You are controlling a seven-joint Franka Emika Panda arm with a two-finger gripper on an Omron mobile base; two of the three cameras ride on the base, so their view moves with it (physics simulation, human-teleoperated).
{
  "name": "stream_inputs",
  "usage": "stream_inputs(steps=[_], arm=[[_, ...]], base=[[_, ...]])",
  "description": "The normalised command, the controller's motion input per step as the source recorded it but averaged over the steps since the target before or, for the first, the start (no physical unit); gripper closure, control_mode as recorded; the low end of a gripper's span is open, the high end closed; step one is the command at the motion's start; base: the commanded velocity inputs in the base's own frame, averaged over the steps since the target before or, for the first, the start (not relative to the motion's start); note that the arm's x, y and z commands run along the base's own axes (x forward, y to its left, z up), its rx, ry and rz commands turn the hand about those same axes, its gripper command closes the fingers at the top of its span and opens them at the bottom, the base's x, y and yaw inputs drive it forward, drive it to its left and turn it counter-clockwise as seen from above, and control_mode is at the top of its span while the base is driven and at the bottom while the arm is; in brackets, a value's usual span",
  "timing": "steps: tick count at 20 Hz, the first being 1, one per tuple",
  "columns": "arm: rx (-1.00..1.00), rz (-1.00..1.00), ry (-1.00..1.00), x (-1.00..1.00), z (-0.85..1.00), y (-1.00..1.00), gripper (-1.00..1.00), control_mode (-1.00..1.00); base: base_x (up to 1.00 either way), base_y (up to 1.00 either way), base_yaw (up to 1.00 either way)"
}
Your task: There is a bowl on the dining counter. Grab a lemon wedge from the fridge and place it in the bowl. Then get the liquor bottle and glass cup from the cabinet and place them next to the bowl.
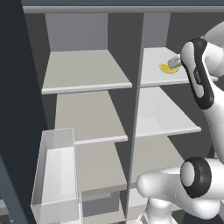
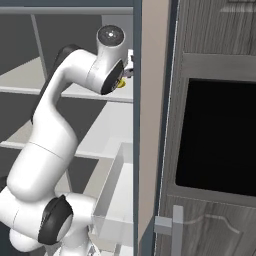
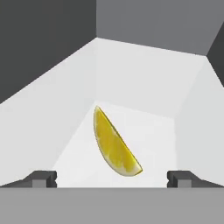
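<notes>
Jaws spread wide, the gripper (image 3: pixel 112 178) hovers over a lemon wedge (image 3: pixel 114 144) on the fridge's top right shelf (image 1: pixel 153 72); a central divider (image 1: pixel 136 109) stands alongside.

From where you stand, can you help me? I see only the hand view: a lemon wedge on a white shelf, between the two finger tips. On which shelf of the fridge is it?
Observer: The lemon wedge lies on the top shelf of the right column, as the left base view shows it.
Operator: Is there something else on the other shelves?
Observer: The left column's top shelf looks bare, and so do the shelves below it.
Operator: And what is near the robot's base?
Observer: A clear door bin hangs on the open fridge door, low on the left in the left base view.
Operator: Is the gripper closed on the wedge?
Observer: No, the gripper is open, with the wedge lying between its finger tips.
</notes>
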Motion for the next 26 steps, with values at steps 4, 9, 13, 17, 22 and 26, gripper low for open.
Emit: stream_inputs(steps=[4, 9, 13, 17, 22, 26], arm=[[0.0, 0.04, 0.0, 0.01, -0.23, 0.0, -1.0, -1.0], [0.0, 0.04, 0.0, 0.08, -0.16, 0.0, -1.0, -1.0], [0.0, 0.04, 0.0, 0.15, -0.05, 0.0, -1.0, -1.0], [0.0, 0.03, 0.0, 0.18, -0.01, 0.0, -1.0, -1.0], [0.0, 0.01, 0.0, 0.21, 0.0, 0.0, -1.0, -1.0], [0.0, 0.01, 0.0, 0.19, -0.03, 0.0, -1.0, -1.0]], base=[[0.0, 0.0, 0.0], [0.0, 0.0, 0.0], [0.0, 0.0, 0.0], [0.0, 0.0, 0.0], [0.0, 0.0, 0.0], [0.0, 0.0, 0.0]])
